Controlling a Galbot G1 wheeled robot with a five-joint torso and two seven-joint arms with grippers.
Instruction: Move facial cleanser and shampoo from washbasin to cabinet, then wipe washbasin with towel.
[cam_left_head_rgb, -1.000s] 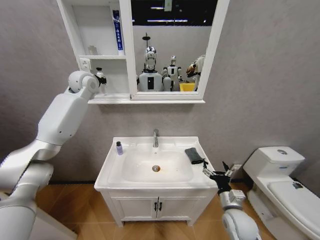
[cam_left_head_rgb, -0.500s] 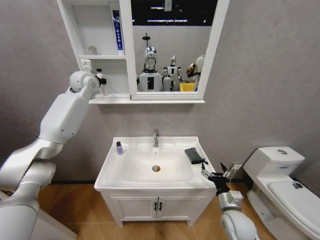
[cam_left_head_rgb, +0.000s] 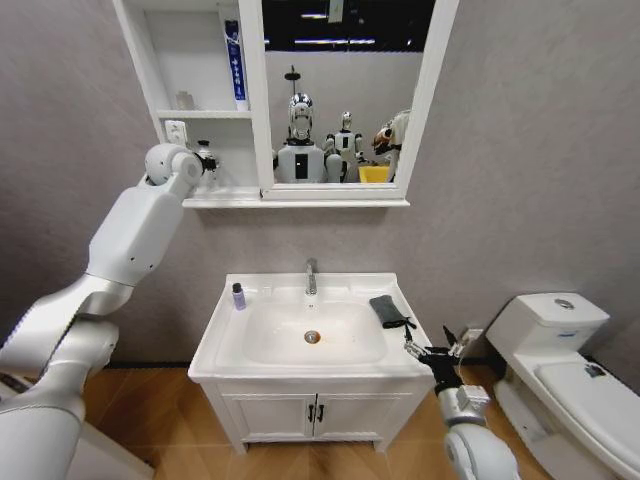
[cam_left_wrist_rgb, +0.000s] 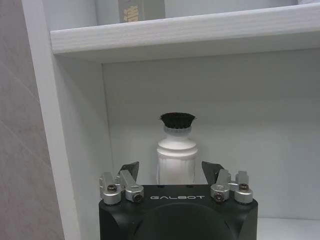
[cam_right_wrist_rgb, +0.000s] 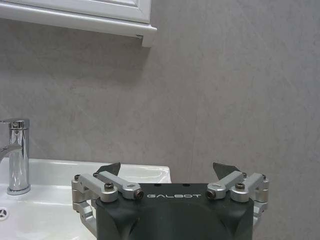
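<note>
The white bottle (cam_left_wrist_rgb: 176, 150) stands upright on the lowest shelf of the cabinet (cam_left_head_rgb: 170, 70), at ten o'clock from the washbasin (cam_left_head_rgb: 215, 345). It has a black cap and a rounded shoulder. The left gripper (cam_left_wrist_rgb: 170, 170) has its fingers spread open on either side; one brushing the bottle could topple it. The right gripper (cam_right_wrist_rgb: 167, 172), also open, hangs at the basin's four o'clock corner beside the dark towel (cam_left_head_rgb: 389, 310).

"GALBOT" stands on the left gripper (cam_left_wrist_rgb: 170, 172) body; likewise the right gripper (cam_right_wrist_rgb: 170, 172) (bottle lettering unreadable).
</note>
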